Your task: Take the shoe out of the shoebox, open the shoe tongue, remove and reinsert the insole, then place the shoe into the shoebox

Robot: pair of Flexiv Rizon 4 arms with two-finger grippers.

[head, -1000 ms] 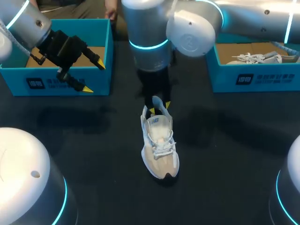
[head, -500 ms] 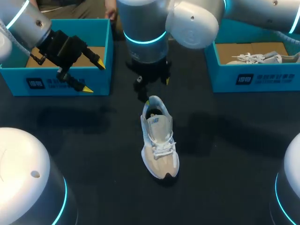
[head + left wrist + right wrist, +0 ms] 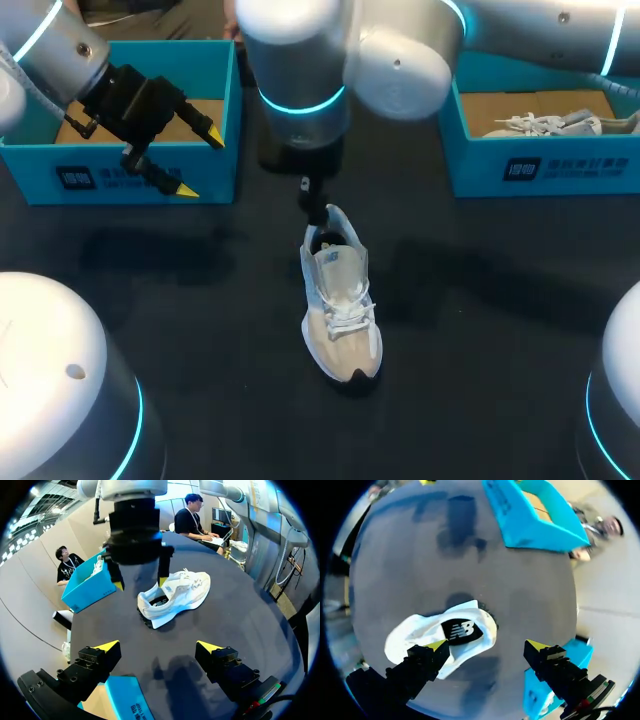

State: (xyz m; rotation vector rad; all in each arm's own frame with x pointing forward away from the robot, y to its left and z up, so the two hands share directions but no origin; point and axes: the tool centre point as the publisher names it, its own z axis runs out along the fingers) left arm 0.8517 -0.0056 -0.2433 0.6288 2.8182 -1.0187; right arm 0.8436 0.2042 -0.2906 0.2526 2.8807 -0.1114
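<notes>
A white and beige shoe (image 3: 340,300) stands upright mid-table, toe toward the front edge. In the right wrist view its dark insole (image 3: 457,630) shows inside the shoe (image 3: 415,635). My right gripper (image 3: 487,645) hangs open above the heel, touching nothing; in the head view the wrist hides most of it, and a finger (image 3: 312,198) shows. My left gripper (image 3: 200,163) is open and empty in front of the left blue shoebox (image 3: 120,175). From the left gripper (image 3: 157,646), the shoe (image 3: 175,597) lies ahead, under the right gripper (image 3: 140,582).
A second blue shoebox (image 3: 545,165) at the back right holds another white shoe (image 3: 545,123). The left shoebox shows only a brown cardboard floor. Black table surface (image 3: 200,300) lies all around the shoe.
My right gripper has opened, let go of the shoe's heel and risen away from it. The shoe stays where it was. The left arm has not moved.
</notes>
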